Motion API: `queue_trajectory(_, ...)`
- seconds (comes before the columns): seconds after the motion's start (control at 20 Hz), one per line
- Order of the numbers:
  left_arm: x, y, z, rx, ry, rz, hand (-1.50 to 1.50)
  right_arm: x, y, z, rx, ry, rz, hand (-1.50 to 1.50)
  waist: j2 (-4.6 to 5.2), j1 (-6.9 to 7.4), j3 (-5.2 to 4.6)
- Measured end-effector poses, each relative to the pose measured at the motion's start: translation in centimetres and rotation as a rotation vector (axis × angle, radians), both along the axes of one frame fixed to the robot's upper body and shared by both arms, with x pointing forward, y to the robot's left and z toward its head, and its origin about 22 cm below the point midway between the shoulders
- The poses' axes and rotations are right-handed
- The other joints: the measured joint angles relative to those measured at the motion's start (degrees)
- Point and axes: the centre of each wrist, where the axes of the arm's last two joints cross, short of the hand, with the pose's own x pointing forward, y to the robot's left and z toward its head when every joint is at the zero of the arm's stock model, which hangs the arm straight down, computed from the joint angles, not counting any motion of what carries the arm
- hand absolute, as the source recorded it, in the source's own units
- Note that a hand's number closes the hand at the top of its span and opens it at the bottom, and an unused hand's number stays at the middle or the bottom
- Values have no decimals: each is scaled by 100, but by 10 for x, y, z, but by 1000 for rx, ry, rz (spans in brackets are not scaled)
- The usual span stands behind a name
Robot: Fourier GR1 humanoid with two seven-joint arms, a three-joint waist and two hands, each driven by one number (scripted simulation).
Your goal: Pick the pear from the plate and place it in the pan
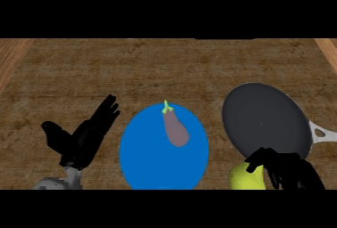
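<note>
From the head view I have the right robot hand (286, 171) at the lower right, fingers curled round a yellow-green pear (247, 178) that shows just to its left, partly hidden under the fingers. So the pear is off the plate and in the hand, held at the near rim of the pan (263, 120), which lies directly beyond the fingertips. I cannot tell whether the pear touches the pan's rim. The pan is dark and round, and its pale handle (322, 135) sticks out past the hand on the far right side.

To the left of that hand sits the blue plate (148, 160), and on its far half lies a brownish eggplant (175, 129) with a green stem pointing away from me.

My left robot hand (82, 136) stands beyond the plate's left edge, fingers straight and spread wide with the thumb out to the side, holding nothing and clear of the plate. Everything rests on the brown wood-grain bench (164, 67).
</note>
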Motion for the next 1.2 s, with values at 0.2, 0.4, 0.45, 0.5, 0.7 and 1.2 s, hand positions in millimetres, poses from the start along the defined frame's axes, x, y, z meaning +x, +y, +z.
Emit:
queue_trajectory(0.2,1,-4,-2,3,-4,-3,0,38,-13,-12,25,-63,-104,150,12,62,-1)
queue_trajectory(0.4,3,-9,-2,5,-4,-11,0,71,-27,-28,67,-104,-193,150,27,107,2)
queue_trajectory(0.45,5,-9,-3,5,-3,-10,0,81,-30,-29,81,-110,-210,150,30,110,4)
queue_trajectory(0.5,6,-7,-2,3,-1,-9,0,88,-36,-32,86,-117,-224,150,31,114,4)
queue_trajectory(0.7,8,-9,-1,8,-4,-21,0,127,-49,-40,112,-127,-241,150,34,147,4)
queue_trajectory(1.2,12,-16,5,1,-15,-40,0,184,-87,-78,-20,100,-281,-150,50,249,-5)
